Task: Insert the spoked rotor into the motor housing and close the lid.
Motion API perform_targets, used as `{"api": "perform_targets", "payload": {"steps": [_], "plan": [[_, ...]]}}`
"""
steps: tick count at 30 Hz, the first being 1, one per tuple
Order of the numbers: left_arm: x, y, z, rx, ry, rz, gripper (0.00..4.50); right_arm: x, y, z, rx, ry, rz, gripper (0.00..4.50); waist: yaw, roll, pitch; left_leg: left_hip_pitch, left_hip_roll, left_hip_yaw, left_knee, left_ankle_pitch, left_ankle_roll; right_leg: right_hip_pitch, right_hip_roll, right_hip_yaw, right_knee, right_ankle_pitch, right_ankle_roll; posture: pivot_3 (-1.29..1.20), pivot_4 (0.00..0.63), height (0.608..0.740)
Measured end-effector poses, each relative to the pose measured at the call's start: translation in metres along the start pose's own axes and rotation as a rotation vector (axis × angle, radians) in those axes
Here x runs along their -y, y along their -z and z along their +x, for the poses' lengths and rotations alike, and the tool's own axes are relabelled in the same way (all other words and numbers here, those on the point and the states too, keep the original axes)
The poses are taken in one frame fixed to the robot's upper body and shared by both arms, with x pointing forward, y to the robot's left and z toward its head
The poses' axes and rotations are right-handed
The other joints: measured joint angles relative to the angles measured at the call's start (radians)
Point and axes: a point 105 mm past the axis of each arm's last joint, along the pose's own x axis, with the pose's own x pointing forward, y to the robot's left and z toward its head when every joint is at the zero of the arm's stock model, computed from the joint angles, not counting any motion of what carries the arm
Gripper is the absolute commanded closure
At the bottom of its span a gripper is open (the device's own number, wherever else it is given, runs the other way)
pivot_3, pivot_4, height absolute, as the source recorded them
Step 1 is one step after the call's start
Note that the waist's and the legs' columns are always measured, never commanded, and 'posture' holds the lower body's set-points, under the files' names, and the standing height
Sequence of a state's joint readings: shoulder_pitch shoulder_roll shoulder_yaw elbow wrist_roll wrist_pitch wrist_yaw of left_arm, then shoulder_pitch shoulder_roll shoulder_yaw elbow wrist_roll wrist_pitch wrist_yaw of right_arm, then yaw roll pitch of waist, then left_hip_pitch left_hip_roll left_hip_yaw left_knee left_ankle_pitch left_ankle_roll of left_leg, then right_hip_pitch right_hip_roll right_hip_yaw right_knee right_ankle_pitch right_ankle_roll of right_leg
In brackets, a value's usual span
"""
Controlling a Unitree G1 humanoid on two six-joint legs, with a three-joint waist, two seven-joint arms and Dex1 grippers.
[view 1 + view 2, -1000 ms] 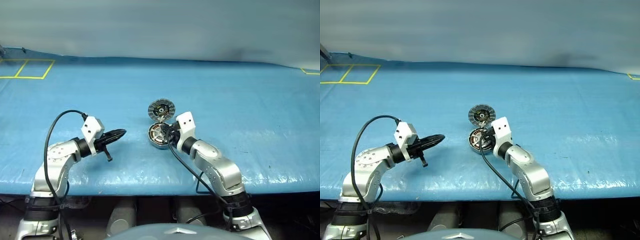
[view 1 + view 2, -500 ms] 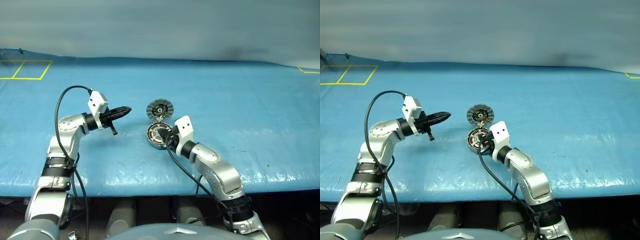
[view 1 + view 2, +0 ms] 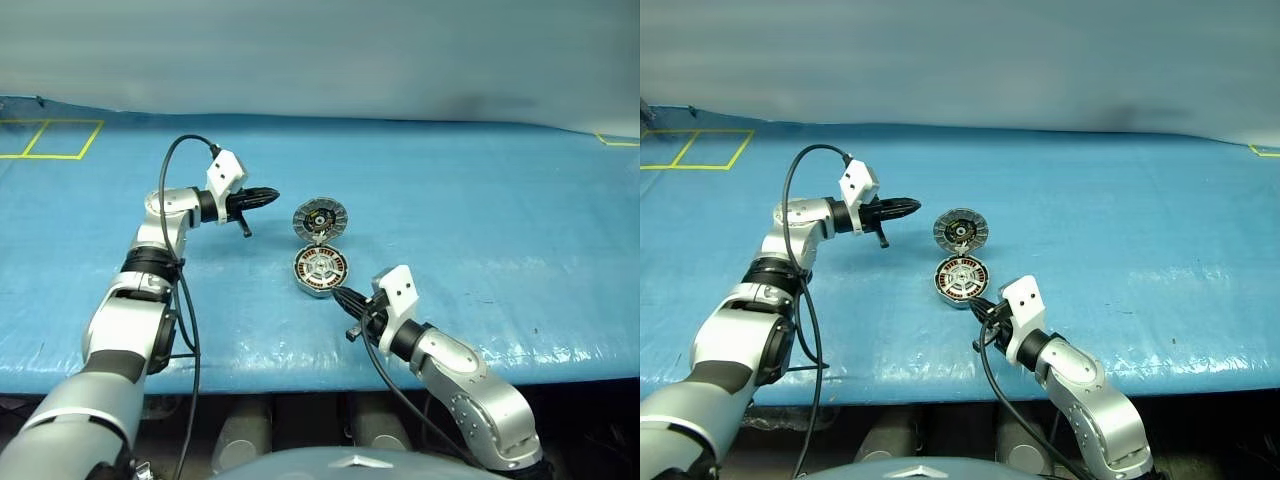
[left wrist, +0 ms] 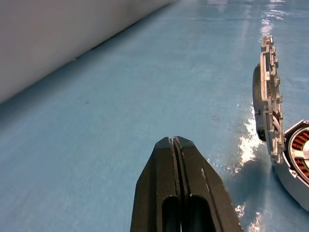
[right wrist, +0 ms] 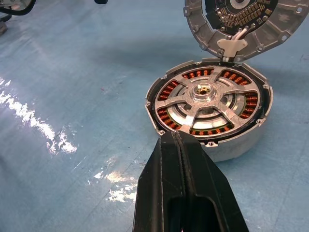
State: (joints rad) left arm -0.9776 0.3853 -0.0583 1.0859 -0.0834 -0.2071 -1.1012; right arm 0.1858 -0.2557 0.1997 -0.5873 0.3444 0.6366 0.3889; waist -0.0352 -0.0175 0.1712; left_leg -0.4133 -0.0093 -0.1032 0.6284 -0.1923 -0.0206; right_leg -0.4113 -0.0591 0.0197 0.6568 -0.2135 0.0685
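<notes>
The motor housing [image 5: 234, 147] lies flat on the blue table, and the spoked rotor [image 5: 204, 92] sits inside it, silver spokes and hub over the copper windings. The lid [image 3: 320, 216] stands upright on its hinge behind the housing [image 3: 321, 271], ribbed inner face toward me. My left gripper [image 3: 277, 193] is shut and empty, pointing at the lid [image 4: 269, 92] from its left with a short gap between them. My right gripper [image 5: 174, 136] is also shut and empty. It hovers just in front of the housing, off its near rim [image 3: 338, 291].
A blue sheet [image 3: 500, 220] covers the table, with its front edge close below my right arm. A yellow tape square [image 3: 50, 138] marks the far left corner. A grey wall [image 3: 320, 50] runs behind the table.
My left gripper has swung forward, up and rightward, toward the lid. My right gripper has drawn back from the housing toward the table's front edge. Both stayed shut.
</notes>
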Motion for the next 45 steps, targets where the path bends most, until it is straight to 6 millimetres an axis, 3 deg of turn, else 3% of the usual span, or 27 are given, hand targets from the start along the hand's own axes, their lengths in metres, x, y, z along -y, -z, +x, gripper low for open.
{"api": "perform_targets", "payload": {"steps": [10,19,23,45], "plan": [[0.018,-0.031,0.031,0.035,0.164,0.062,4.46,0.0,0.017,-0.004,-0.002,0.069,0.051,4.5,-0.001,-0.001,0.0,-0.001,0.0,0.0,0.0,0.0,0.0,-0.001,0.0,0.0,0.0,0.0,0.0,0.0,0.15,0.74],[0.032,-0.041,0.042,0.009,0.279,0.095,4.46,0.005,0.037,-0.005,0.043,0.176,0.099,4.5,-0.001,-0.001,0.001,-0.001,0.0,0.0,0.0,0.0,0.0,-0.001,0.0,0.0,0.0,0.0,0.0,0.0,0.15,0.74],[0.039,-0.046,0.05,0.014,0.318,0.106,4.46,0.004,0.032,-0.004,0.103,0.186,0.104,4.5,-0.001,-0.001,0.001,-0.001,0.0,0.0,0.0,0.0,0.0,-0.001,0.0,0.0,-0.001,-0.001,-0.002,0.0,0.15,0.74],[0.075,-0.027,0.044,-0.131,0.639,0.141,4.46,0.007,0.034,0.0,0.118,0.201,0.102,4.5,-0.001,-0.001,0.001,-0.001,0.0,0.0,0.0,0.0,0.0,-0.001,0.0,0.0,0.0,-0.002,-0.004,0.0,0.15,0.74]]}}
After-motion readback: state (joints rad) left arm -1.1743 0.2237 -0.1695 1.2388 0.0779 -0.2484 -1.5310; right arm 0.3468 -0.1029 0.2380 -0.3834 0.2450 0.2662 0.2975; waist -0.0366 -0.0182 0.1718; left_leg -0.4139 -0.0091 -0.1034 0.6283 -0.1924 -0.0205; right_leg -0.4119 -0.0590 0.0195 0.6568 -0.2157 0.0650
